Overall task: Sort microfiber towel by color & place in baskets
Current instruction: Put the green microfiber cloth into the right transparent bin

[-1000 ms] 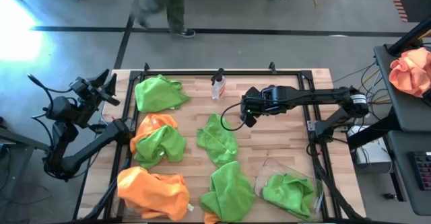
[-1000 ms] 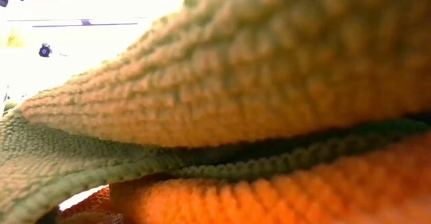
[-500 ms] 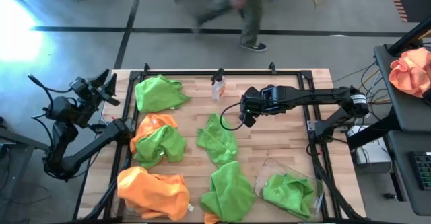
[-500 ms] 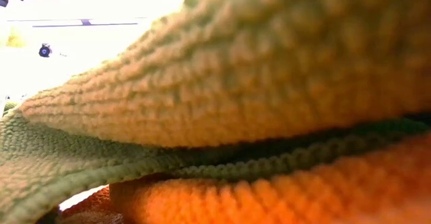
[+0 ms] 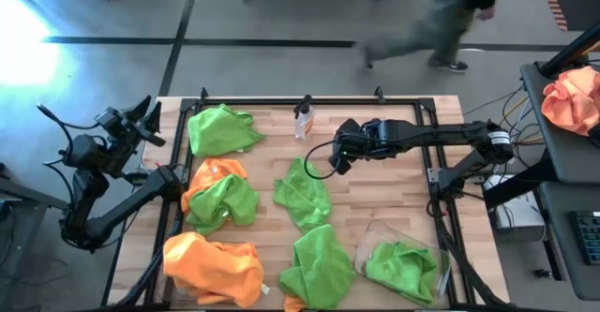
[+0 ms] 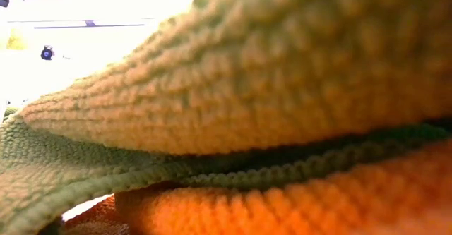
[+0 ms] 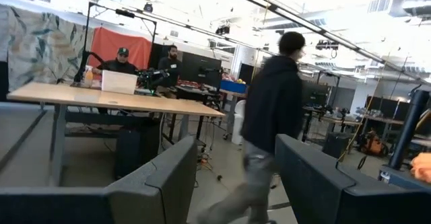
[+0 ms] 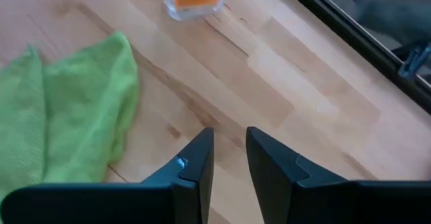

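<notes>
Seen from above, a crumpled lime green microfiber towel [image 5: 303,195] lies near the middle of the pale wooden slatted bench [image 5: 394,195], its long axis running from the far side toward the near edge. Taking this towel as the landmark: another green towel [image 5: 221,129] is bunched at the far left of it, and a green towel draped over an orange one [image 5: 219,196] lies directly left. A rumpled orange towel [image 5: 214,267] sits near-left at the front edge. A further green towel [image 5: 317,265] lies just nearer than the landmark.

To the near right, a clear see-through plastic rectangular basket [image 5: 373,232] holds one green towel [image 5: 401,268]. A second basket cannot be made out.

A small clear spray bottle with an orange label [image 5: 304,120] stands beyond the landmark towel; its label cannot be read.

The right end effector [image 5: 337,159] hovers just right of the landmark towel's far end, holding nothing; in its wrist view its two dark fingers [image 8: 194,165] stand close together with a narrow gap over bare wood. The left end effector [image 5: 142,117] waits off the bench's left edge, well away from the towel, fingers [image 7: 158,183] about half open and empty.

The low view is filled by orange and green fabric pressed against the lens. A blurred person [image 5: 448,26] walks across the floor beyond the bench.
</notes>
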Controlling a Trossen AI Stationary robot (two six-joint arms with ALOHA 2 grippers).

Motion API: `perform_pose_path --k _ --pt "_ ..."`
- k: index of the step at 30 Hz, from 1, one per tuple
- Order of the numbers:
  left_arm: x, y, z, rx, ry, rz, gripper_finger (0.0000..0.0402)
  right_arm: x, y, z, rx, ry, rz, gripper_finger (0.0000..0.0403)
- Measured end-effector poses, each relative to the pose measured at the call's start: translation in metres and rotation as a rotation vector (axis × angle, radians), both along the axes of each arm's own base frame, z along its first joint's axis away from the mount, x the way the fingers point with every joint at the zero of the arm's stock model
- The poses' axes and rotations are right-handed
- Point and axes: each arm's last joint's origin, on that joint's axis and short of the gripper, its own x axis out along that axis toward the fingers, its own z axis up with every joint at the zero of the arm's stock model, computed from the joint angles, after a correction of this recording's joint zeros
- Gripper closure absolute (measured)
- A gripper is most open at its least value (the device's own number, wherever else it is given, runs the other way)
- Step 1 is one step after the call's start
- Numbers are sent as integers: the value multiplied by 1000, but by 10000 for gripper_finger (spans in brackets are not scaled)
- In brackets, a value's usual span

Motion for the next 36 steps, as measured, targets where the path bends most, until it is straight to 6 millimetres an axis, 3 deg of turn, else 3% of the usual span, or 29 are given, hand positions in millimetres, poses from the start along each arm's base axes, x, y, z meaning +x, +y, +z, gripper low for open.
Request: perform_pose_path --k 14,22,29,36 --pt "-2 -3 -4 -16 117 -23 216 6 -3 3 -11 -58 28 330" --pt "0 -5 -3 -27 82 -125 216 3 -27 3 -30 -44 -25 330" --pt "0 -4 -3 -29 68 -111 216 -1 -48 2 -37 -30 -76 330" --pt "0 -4 -3 -67 11 -125 216 11 -53 -18 -31 50 -58 335"
